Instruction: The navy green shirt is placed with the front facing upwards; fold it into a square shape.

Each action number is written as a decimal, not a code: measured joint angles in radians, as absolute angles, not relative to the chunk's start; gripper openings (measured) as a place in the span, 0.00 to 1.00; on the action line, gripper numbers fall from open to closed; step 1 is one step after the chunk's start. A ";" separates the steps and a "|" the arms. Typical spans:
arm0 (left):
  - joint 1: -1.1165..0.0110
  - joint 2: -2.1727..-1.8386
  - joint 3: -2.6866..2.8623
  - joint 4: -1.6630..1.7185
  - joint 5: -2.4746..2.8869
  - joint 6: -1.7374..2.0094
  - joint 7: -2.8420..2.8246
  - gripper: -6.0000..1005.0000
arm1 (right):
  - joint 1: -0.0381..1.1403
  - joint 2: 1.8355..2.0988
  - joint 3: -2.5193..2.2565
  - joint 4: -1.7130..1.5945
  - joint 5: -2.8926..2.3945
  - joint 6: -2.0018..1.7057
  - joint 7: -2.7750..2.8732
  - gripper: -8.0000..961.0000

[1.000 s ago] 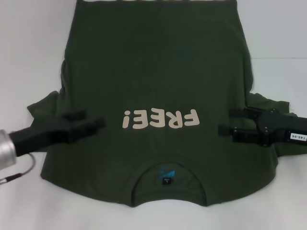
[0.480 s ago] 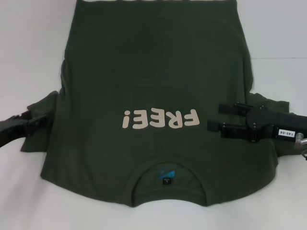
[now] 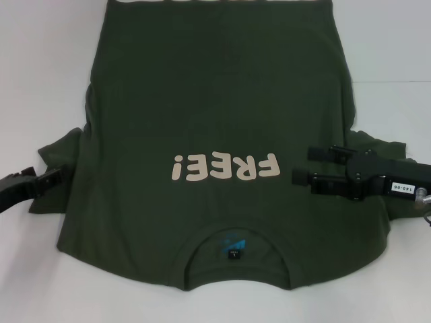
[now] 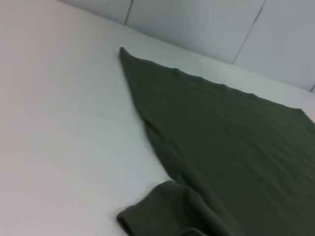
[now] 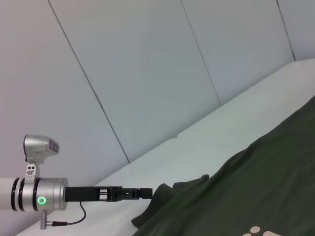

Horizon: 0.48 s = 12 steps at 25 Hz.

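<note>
Two claws flank navy green shirt (image 3: pixel 209 121), flat on desk (image 3: pixel 40 81) mid-frame. Left claw (image 3: pixel 50 179) retreated to left sleeve, grip unclear. Right claw (image 3: pixel 304 166) over chest, spread. Sleeve fold pending.

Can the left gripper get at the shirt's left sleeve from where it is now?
Probably yes. The left gripper sits right at the outer edge of the navy green shirt's left sleeve, with only bare table beside it and nothing in between. The right gripper is over the opposite side.
</note>
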State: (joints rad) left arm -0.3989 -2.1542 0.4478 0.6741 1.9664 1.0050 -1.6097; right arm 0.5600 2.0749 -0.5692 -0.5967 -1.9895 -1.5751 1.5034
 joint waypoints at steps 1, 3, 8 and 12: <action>-0.402 -2.155 0.449 0.670 1.966 0.991 -1.608 0.84 | 0.560 2.075 -0.569 -0.597 -1.990 -1.575 1.503 0.94; -0.405 -2.156 0.458 0.667 1.967 0.967 -1.606 0.84 | 0.560 2.074 -0.569 -0.597 -1.989 -1.575 1.503 0.94; -0.416 -2.159 0.509 0.651 1.967 0.909 -1.596 0.84 | 0.557 2.074 -0.569 -0.597 -1.990 -1.575 1.503 0.94; -0.419 -2.159 0.525 0.645 1.968 0.906 -1.595 0.84 | 0.554 2.074 -0.569 -0.597 -1.989 -1.576 1.503 0.94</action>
State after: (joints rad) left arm -0.4191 -2.1587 0.5249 0.6452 1.9678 0.9056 -1.5953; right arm 0.5538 2.0736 -0.5691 -0.5967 -1.9895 -1.5755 1.5033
